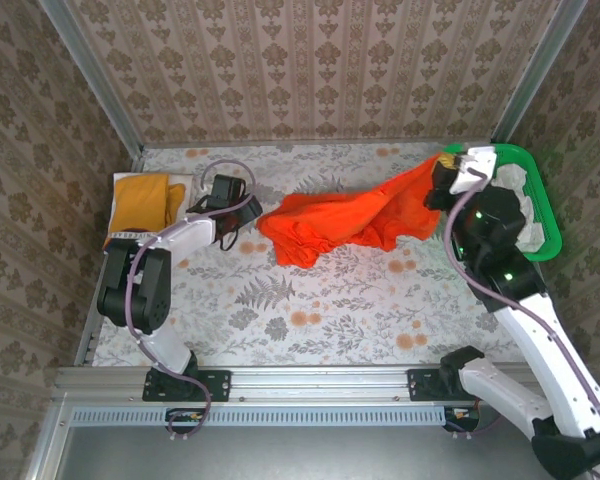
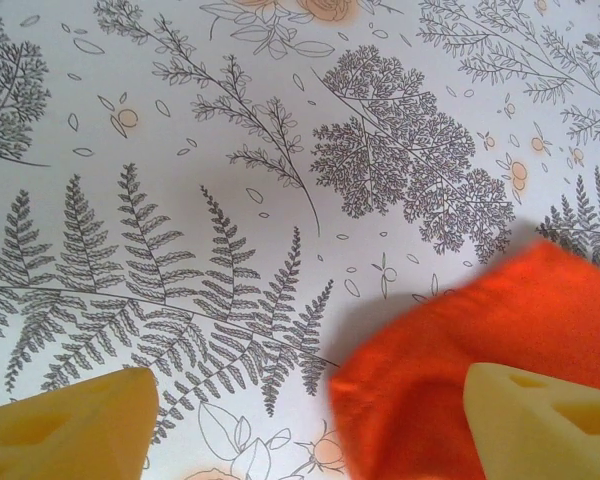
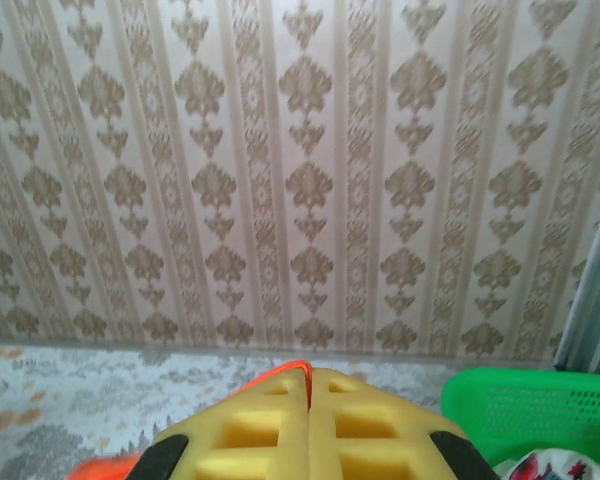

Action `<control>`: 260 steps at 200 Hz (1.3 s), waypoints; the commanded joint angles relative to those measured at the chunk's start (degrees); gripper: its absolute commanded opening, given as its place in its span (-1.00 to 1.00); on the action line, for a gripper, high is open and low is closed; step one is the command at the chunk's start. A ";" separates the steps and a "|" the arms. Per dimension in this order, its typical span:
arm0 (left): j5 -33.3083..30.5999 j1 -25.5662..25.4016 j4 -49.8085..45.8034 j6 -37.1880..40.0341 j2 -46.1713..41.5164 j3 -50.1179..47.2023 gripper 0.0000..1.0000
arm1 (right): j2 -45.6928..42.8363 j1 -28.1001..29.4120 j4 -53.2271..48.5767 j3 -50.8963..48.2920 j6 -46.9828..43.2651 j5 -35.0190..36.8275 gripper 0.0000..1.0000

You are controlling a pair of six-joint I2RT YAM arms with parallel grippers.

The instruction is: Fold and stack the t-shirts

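Top: I read the step as spreading orange shirt [image 1: 340,225] flat for first fold. Right gripper [image 1: 442,186] holds one end lifted beside basket [image 1: 546,215]; rest trails to mid-table. Left gripper [image 1: 248,215] sits at crumpled end. Yellow shirt [image 1: 143,200] lies folded far left.

Left wrist: left gripper [image 2: 305,430] jaws wide apart, empty; shirt [image 2: 470,335] edge on table just under one finger [image 2: 545,420]. Next, I'd pinch that edge, then pull taut.

Right wrist: right gripper [image 3: 310,400] pads together, orange sliver [image 3: 298,368] clamped between them; top view confirms this.
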 commanded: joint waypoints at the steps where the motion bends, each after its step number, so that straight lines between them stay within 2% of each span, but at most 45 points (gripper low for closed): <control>1: -1.82 -0.31 -0.03 -0.05 -1.91 -0.89 0.75 | -2.84 -1.58 -3.84 0.21 -3.05 -2.85 -1.00; 21: -1.76 -0.73 1.01 -0.92 -2.11 -1.26 0.84 | -4.85 -2.36 -5.57 -1.18 -4.00 -3.72 -1.00; 48: -0.03 -2.20 0.14 1.03 -0.35 1.27 0.82 | -6.32 -2.50 -9.91 -5.20 -0.72 -4.40 -1.00; 89: -0.05 -5.49 -8.13 9.53 5.10 12.15 0.72 | -13.77 -2.51 -15.98 -18.74 16.97 0.14 -1.00; 93: -0.02 -7.38 -9.06 10.30 5.70 13.36 0.71 | -14.45 -2.50 -16.51 -20.08 18.22 0.44 -1.00; 114: 0.46 -10.57 -13.74 14.12 9.90 20.75 0.64 | -15.77 -2.64 -19.25 -24.14 22.73 1.77 -1.00; 145: 0.94 -15.15 -23.60 14.93 18.90 34.79 0.47 | -14.16 -2.63 -16.55 -26.30 24.09 0.62 -1.00; 187: 1.08 -18.75 -32.24 10.75 30.06 49.68 0.16 | -10.34 -2.68 -13.25 -26.17 23.66 -1.03 -1.00; 232: 1.50 -19.45 -33.54 8.09 36.86 56.69 0.03 | -10.38 -2.69 -13.04 -27.54 24.28 -3.63 -1.00; 260: 2.48 -19.30 -33.82 7.56 39.63 60.10 0.02 | -11.23 -2.65 -12.62 -29.08 25.49 -4.78 -1.00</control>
